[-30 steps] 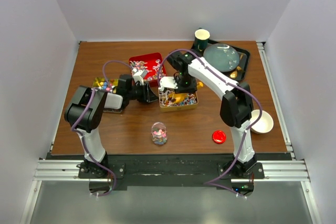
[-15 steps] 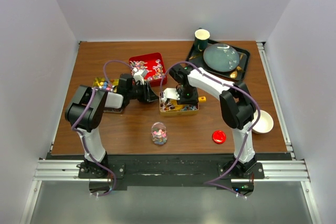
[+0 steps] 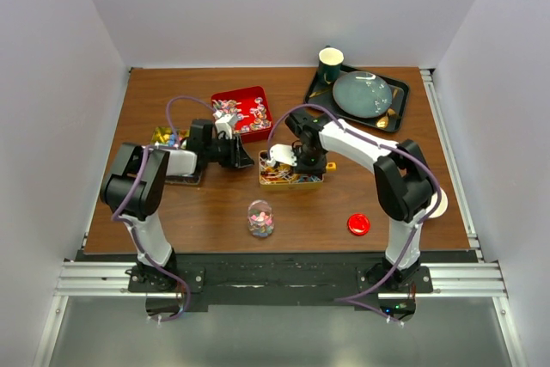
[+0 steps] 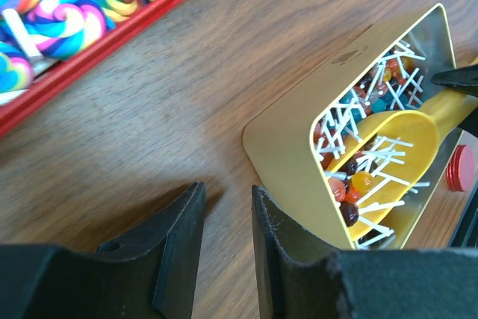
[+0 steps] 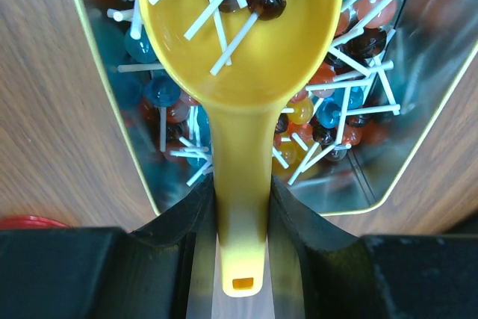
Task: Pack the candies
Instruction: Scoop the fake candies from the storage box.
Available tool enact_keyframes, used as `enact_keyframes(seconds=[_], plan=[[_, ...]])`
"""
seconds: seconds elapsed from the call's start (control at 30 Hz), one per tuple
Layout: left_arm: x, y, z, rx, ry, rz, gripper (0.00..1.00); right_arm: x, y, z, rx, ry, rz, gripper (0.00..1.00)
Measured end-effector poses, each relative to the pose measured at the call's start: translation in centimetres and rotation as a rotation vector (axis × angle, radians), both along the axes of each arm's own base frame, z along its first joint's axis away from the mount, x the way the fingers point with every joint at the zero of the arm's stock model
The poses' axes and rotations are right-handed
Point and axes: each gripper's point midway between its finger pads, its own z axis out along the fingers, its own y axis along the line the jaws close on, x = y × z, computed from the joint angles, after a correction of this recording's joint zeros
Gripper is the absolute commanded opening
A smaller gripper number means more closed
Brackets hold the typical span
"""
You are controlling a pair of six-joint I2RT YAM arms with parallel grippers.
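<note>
A yellow tin [image 3: 292,180] holds several small ball lollipops [image 5: 328,117] with white sticks. In the left wrist view the tin [image 4: 299,147] shows at a slant, its open top in view. My right gripper [image 3: 302,159] is shut on the handle of a yellow scoop [image 5: 246,35], and the gripper [image 5: 240,192] holds the bowl inside the tin with a few lollipops in it. The scoop also shows in the left wrist view [image 4: 388,147]. My left gripper [image 4: 228,196] is slightly open and empty, low over the wood, its right finger just short of the tin's outer wall. A small clear jar [image 3: 260,218] of multicoloured candies stands near the front.
A red tin [image 3: 242,109] of swirl lollipops [image 4: 60,20] lies behind the left gripper. A red lid [image 3: 358,224] and a white bowl [image 3: 432,201] lie front right. A dark tray [image 3: 397,92] with plate and cup is back right. A box of wrapped sweets [image 3: 165,137] sits under the left arm.
My right gripper has brought the scoop down and toward the near side into the yellow tin. The tin has shifted slightly. My left gripper has drawn back a little to the left.
</note>
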Motion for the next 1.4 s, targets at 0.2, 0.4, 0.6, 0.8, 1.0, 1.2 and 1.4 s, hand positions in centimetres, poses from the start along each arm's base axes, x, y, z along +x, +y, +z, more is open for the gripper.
enact_keyframes(seconds=[0.2,0.4,0.6,0.8,1.0,1.2,1.4], plan=[[0.0,0.8,0.1,0.018,0.013,-0.024,0.38,-0.6,0.2,-0.2,0.098,-0.006,-0.017,0.0],[-0.3,0.9,0.6,0.02,0.019,-0.082,0.38,-0.8,0.3,-0.2,0.218,0.028,-0.054,0.0],[-1.0,0.6,1.6,-0.006,0.007,-0.182,0.38,-1.0,0.5,-0.3,0.321,0.05,-0.074,0.0],[-1.6,0.8,2.3,-0.011,0.021,-0.247,0.38,-1.2,0.6,-0.3,0.39,0.052,-0.081,0.0],[-1.2,2.6,3.0,-0.024,0.035,-0.234,0.39,-1.7,0.4,-0.2,0.458,0.048,-0.1,0.0],[0.7,3.7,5.4,-0.015,-0.022,-0.264,0.39,-2.2,-0.2,0.1,0.519,0.063,-0.127,0.0],[1.6,4.7,5.9,0.004,-0.039,-0.277,0.41,-2.2,-0.3,0.3,0.558,0.068,-0.138,0.0]])
